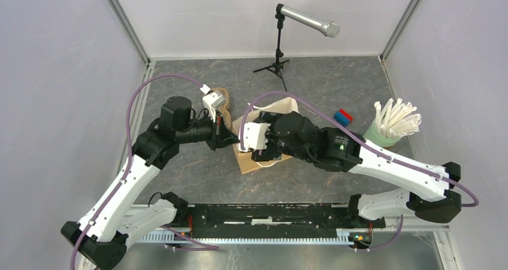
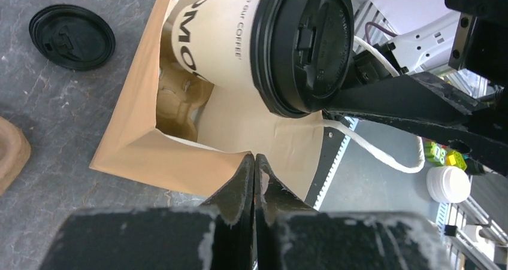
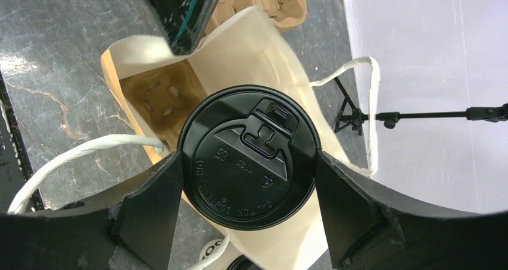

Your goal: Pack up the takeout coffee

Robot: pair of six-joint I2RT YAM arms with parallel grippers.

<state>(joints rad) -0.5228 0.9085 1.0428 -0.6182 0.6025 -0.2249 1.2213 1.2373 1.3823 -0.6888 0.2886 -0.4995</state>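
Coffee cup [image 2: 221, 36] in right gripper [image 3: 247, 162] at bag [image 2: 141, 156] mouth (lettering partly hidden)

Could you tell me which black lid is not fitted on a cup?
The lid lying on the table beside the paper bag; the other lid caps the cup in the right hand.

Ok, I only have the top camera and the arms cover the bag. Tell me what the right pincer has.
Observer: The right pincer grips a lidded coffee cup at the mouth of the open paper bag.
Operator: Report the left one.
Observer: The left pincer is shut on the bag's rim.
Operator: Check inside the bag.
Observer: A brown cup carrier sits inside; I see no cup in it.
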